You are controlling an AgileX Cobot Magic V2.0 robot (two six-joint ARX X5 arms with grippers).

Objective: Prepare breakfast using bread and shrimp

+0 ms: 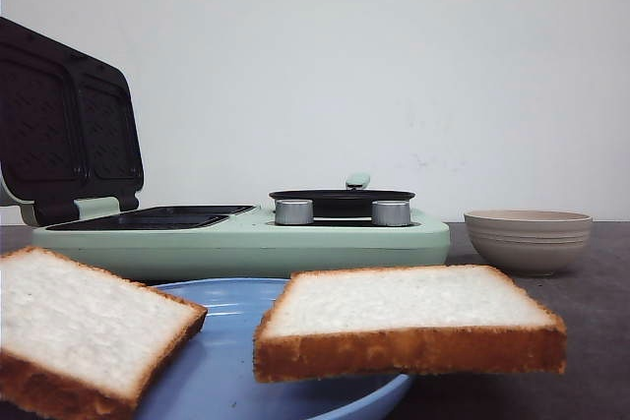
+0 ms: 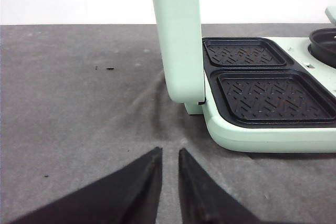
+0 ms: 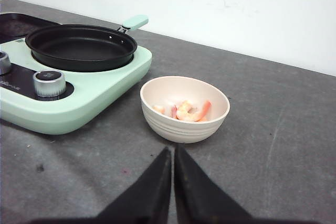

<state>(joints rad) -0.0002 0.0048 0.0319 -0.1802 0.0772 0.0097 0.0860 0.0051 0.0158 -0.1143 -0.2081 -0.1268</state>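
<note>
Two slices of bread lie on a blue plate (image 1: 221, 371) at the front of the table, one at the left (image 1: 84, 327) and one at the right (image 1: 409, 302), its end overhanging the rim. Pink shrimp (image 3: 190, 111) sit in a beige bowl (image 3: 185, 129), which stands at the right in the front view (image 1: 528, 238). My left gripper (image 2: 169, 149) hovers over the bare table beside the grill's left end, narrowly open and empty. My right gripper (image 3: 172, 148) is shut and empty, just short of the bowl.
A mint-green breakfast maker (image 1: 246, 243) spans the middle. Its dark-lined lid (image 1: 64, 120) stands raised at the left over two ribbed sandwich plates (image 2: 273, 95). A black pan (image 3: 81, 47) sits on its right half behind two metal knobs (image 1: 293, 211). A white wall is behind.
</note>
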